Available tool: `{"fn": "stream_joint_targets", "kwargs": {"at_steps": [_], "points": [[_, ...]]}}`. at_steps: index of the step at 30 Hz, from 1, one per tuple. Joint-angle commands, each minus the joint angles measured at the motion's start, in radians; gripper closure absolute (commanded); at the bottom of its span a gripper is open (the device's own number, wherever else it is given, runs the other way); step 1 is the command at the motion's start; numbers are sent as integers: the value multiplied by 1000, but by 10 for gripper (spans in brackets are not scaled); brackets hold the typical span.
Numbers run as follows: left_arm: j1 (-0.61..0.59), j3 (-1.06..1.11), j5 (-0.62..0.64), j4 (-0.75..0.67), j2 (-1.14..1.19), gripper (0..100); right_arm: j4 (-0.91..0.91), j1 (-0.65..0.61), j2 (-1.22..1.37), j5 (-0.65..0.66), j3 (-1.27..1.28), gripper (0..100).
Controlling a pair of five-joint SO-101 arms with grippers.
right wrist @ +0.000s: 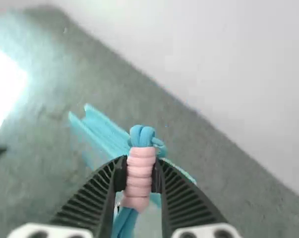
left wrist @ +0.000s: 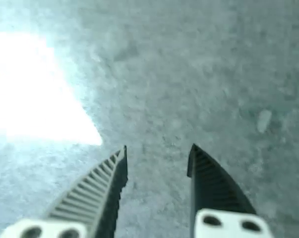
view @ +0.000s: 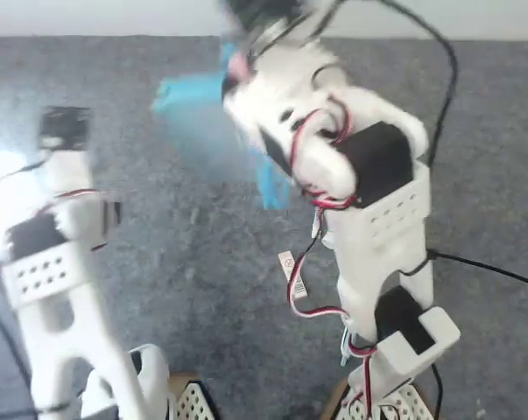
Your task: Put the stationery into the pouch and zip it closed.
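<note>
High view: the right end effector [view: 239, 63] holds the pouch [view: 189, 96] above the counter [view: 185, 271]. The pouch's long axis runs from 10 to 4 o'clock, blurred and partly behind the arm. The left end effector [view: 64, 127] sits at 8 o'clock of it, well apart.

Left wrist view: its fingers stand apart, with nothing between them.

Right wrist view: the fingers are clamped on the pink pull [right wrist: 139, 173], and the pouch trails beyond the tips. I cannot tell whether the zip is open or whether stationery is inside.

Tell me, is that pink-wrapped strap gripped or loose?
Gripped: the right gripper has its fingers shut on both sides of the pink-wrapped strap, with the blue pouch beyond it.
</note>
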Motion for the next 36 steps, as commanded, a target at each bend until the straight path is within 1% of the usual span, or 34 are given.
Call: {"fn": "stream_joint_targets", "kwargs": {"at_steps": [1, 3, 5, 6, 10, 15, 16, 17, 19, 21, 24, 27, 29, 30, 32, 35, 36], "points": [[-107, -8, -44, -31, -129, 805, 96, -48, -16, 183, -52, 991], [-140, -8, -98, -29, -170, 805, 93, -28, -15, 192, -51, 991], [-176, -8, -110, -29, -198, 805, 91, 30, -5, 176, -52, 991], [-196, -8, -110, -29, -203, 805, 90, 67, -4, 144, -52, 991], [-222, -4, -110, -28, -203, 805, 64, 214, 36, -107, -58, 991], [-222, -1, -106, -26, -203, 805, 64, 346, 85, -531, -58, 991], [-222, -1, -106, -26, -203, 805, 41, 377, 91, -563, -61, 991], [-222, 1, -106, -20, -203, 805, -1, 404, 101, -560, -64, 991], [-222, 7, -107, -8, -204, 805, -137, 437, 122, -509, -58, 992], [-222, 18, -110, 0, -206, 805, -275, 410, 157, -445, -43, 992], [-227, 41, -114, -6, -209, 805, -400, 295, 229, -308, -44, 992], [-227, 45, -114, -6, -204, 805, -417, 166, 297, -176, -46, 992], [-227, 53, -115, -8, -204, 805, -378, 94, 337, -87, -46, 992], [-227, 54, -115, -8, -203, 805, -338, 48, 354, -15, -41, 992], [-227, 58, -115, -8, -203, 805, -188, -56, 378, 120, -44, 991], [-229, 58, -115, -8, -203, 805, 119, -183, 367, 285, -84, 991], [-229, 58, -120, -17, -203, 805, 105, -197, 346, 296, -43, 991]]}}
